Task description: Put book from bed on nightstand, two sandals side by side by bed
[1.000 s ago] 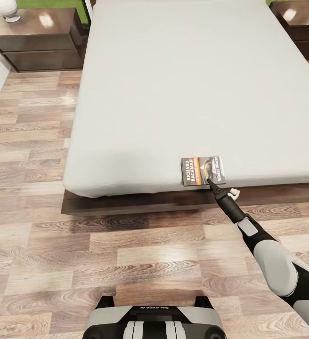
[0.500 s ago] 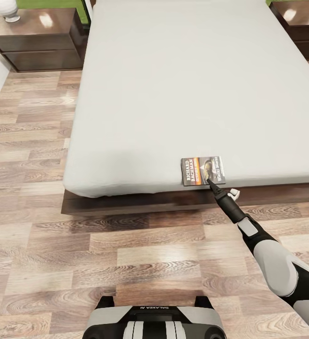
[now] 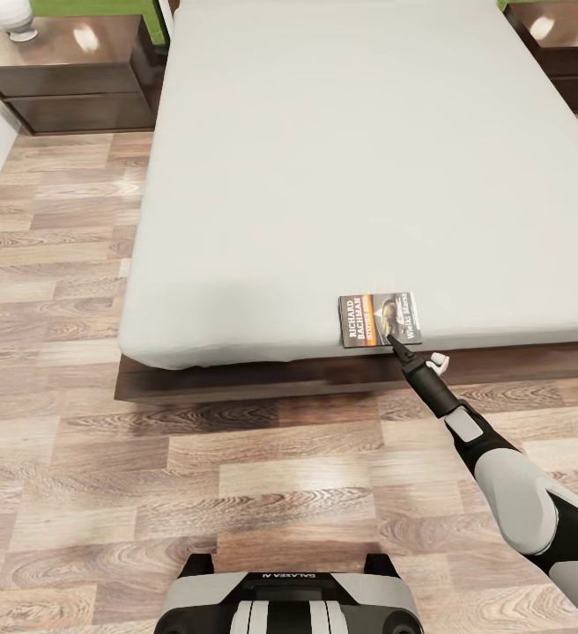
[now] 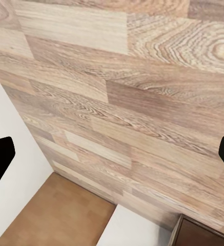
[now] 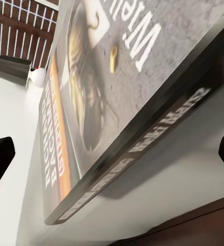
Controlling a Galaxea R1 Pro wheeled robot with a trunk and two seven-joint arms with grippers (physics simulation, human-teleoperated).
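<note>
The book [image 3: 380,319] lies flat near the foot edge of the bed [image 3: 324,158], its dark cover with an orange band facing up. My right gripper [image 3: 417,352] is open at the book's near edge, neither dark finger touching its corner. In the right wrist view the book [image 5: 106,87] looms close on the pale mattress [image 5: 183,184], with my right gripper [image 5: 112,154] spread wide on either side. My left gripper [image 4: 112,154] is open over the wood floor [image 4: 142,77], holding nothing. The sandals are out of view.
A dark nightstand [image 3: 69,75] with a white rounded object [image 3: 11,18] on it stands at the bed's far left; another nightstand [image 3: 562,48] stands at the far right. The bed's dark frame [image 3: 236,380] juts out below the mattress. Plank floor [image 3: 104,484] lies between my base [image 3: 289,599] and the bed.
</note>
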